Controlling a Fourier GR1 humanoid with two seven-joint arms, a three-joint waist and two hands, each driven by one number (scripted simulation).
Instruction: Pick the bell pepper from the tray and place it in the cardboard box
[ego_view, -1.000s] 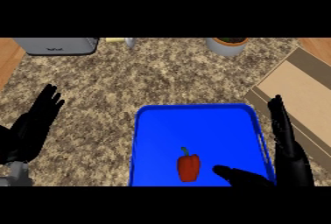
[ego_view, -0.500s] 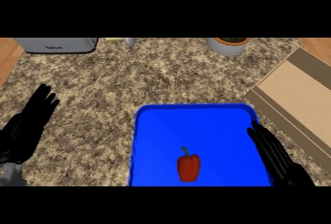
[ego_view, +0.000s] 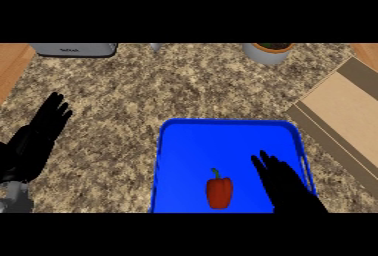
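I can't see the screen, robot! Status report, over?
Right hand open over blue tray, beside red bell pepper, not touching. Left hand open, resting at left. Cardboard box right; path unobstructed.

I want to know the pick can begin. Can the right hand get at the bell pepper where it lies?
Probably yes. The right hand is open over the blue tray, just right of the bell pepper, which lies alone with nothing between them.

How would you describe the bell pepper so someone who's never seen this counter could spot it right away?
Find the bright blue tray on the speckled counter. Near its front edge lies the bell pepper, beside the right hand. It is the only red thing, with a thin green stem.
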